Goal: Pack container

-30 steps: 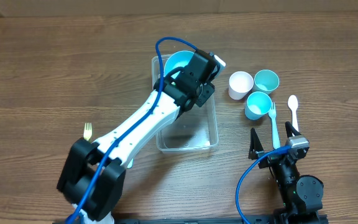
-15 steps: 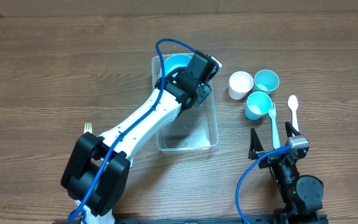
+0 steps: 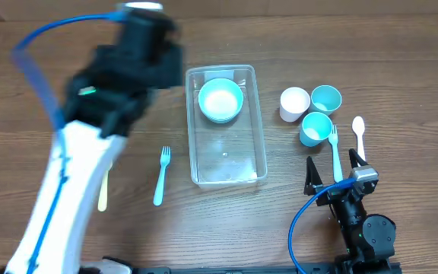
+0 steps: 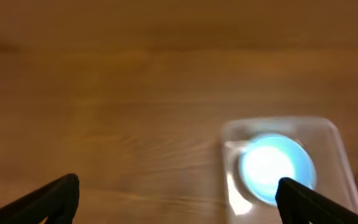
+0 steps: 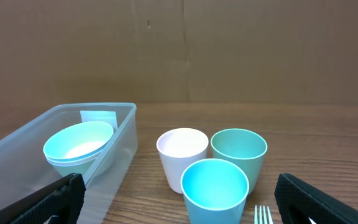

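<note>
Presently, the clear rectangular plastic container [image 3: 230, 164] holds a round teal bowl [image 3: 220, 100]; left jaws, apart, stand left of it, right jaws, apart, right of it, neither touching.

Brown wood-grain desk [image 3: 401, 76]; clear container [image 3: 230, 161] with a pale teal bowl [image 3: 220, 100] inside; right of it a white cup [image 3: 294, 103], a green-teal cup [image 3: 326, 98], a bluer teal cup [image 3: 315, 129], a white spoon [image 3: 360, 133]; left, a light-blue fork [image 3: 162, 176].
</note>
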Tool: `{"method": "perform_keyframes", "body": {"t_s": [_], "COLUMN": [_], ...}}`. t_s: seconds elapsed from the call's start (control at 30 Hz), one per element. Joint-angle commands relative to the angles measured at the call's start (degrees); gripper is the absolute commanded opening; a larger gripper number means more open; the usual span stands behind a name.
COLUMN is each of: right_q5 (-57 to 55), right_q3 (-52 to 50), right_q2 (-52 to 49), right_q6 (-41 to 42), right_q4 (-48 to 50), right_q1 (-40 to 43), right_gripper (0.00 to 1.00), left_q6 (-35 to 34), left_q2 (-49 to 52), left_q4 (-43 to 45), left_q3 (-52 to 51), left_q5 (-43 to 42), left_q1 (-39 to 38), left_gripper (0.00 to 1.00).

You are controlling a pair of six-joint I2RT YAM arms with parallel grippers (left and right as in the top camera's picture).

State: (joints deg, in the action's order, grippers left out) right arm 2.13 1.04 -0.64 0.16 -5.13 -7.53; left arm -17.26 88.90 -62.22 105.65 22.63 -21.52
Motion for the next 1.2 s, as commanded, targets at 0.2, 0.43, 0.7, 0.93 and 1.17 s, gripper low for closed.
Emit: {"method": "perform_keyframes", "body": {"t_s": [0.2,0.43,0.7,0.93,1.17], "right_q5": [0.11,0.09,0.09,0.15,1.77], "right_q3": [-0.59,-0.59,-0.59,-0.59,2.36], "right_q2": [0.2,0.2,0.2,0.2,0.15], "right_q6": [-0.22,-0.22,-0.22,-0.2,-0.04], "right_q4": [0.5,0.5,0.5,0.52,5.95], "right_q1": [0.22,0.22,0.22,0.2,0.22], "right_gripper": [1.0,1.0,1.0,1.0,1.0], "left_q6": [-8.68,-8.7,-8.68,-8.68,-8.7], "left_q2": [-2.4,-2.4,-2.38,-2.38,-2.38], "left_q4": [-6.78,-6.78,-6.78,-6.78,-6.78], "left_q3": [0.63,0.63,0.61,0.63,0.61], "left_q5": [-3.19,-3.19,-3.19,-3.19,-3.19], "left_q1": [12.15,12.13,12.13,12.13,12.13], "left_gripper": [1.0,1.0,1.0,1.0,1.0]}}
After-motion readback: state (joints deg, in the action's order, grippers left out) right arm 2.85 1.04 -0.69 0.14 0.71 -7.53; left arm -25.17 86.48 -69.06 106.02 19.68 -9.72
